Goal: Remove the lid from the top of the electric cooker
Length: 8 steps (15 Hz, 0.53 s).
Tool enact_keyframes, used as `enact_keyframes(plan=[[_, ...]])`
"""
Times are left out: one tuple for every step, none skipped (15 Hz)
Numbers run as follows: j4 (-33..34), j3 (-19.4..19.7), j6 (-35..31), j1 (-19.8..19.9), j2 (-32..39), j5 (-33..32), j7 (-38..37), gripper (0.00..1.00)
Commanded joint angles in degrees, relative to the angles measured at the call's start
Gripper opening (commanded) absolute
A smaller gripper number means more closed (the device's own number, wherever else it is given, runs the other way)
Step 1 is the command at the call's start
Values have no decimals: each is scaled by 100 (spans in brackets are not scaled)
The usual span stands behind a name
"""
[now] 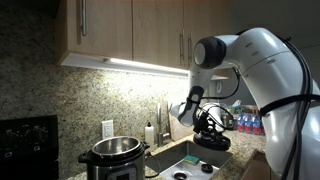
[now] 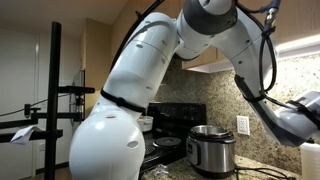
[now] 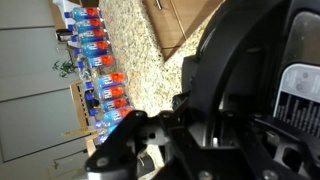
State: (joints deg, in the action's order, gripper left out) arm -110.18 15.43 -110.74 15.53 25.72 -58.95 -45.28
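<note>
Though off the electric cooker (image 1: pixel 113 158), lid (image 1: pixel 213 142) tight in the pincer (image 1: pixel 208 127)

The electric cooker (image 1: pixel 113 160) has a shiny stainless-steel body with matt black plastic trim; the lid (image 1: pixel 212 141) is black plastic, faintly glossy; backsplash (image 1: pixel 50 95) of speckled polished granite; cabinets (image 1: pixel 140 25) of smooth pale wood; arm (image 1: pixel 265 55) in glossy white plastic.

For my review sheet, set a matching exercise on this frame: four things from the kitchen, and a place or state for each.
Things:
1. lid
2. electric cooker
3. wall outlet
4. water bottles

Places or states:
a. on the backsplash
b. open-topped, on the counter
c. gripped in the jaws, off the cooker
d. lined up in a row, blue caps

Pairs: 1-c, 2-b, 3-a, 4-d
</note>
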Motion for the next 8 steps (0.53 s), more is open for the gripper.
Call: enact_keyframes(plan=[[627,110,201,154,248,340,290,2],[780,156,224,188,340,391,281,2],[939,211,254,221,432,440,264,2],[1112,267,295,261,538,461,255,2],[1259,315,329,297,625,477,250,2],[1425,360,369,345,734,505,259,2],[1573,399,412,390,834,538,269,2],[1734,439,467,436,952,587,272,2]])
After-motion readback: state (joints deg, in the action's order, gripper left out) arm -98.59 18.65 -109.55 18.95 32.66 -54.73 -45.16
